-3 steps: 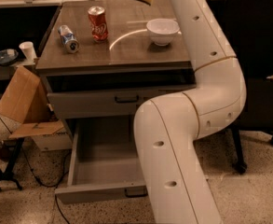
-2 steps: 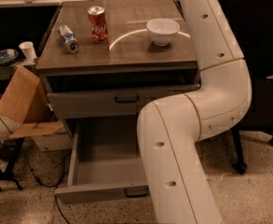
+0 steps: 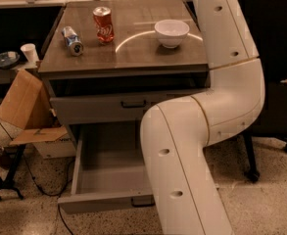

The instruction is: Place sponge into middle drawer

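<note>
The middle drawer point(image 3: 90, 196) is the lower grey drawer; it is pulled out and looks empty inside, with its dark handle point(image 3: 142, 202) partly behind my arm. The upper grey drawer point(image 3: 99, 107) is shut. My white arm point(image 3: 216, 106) fills the right of the camera view and runs up out of the top edge. The gripper is out of view. The sponge does not show in this view.
On the cabinet top point(image 3: 133, 53) stand a red soda can point(image 3: 103, 24), a white bowl point(image 3: 171, 32) and a can lying on its side point(image 3: 72, 40). A cardboard box point(image 3: 20, 102) and a white cup point(image 3: 29, 53) are at the left. A black chair point(image 3: 275, 58) is at the right.
My arm has swung to the right. The gripper end and the pale object by it at the top edge have left the view.
</note>
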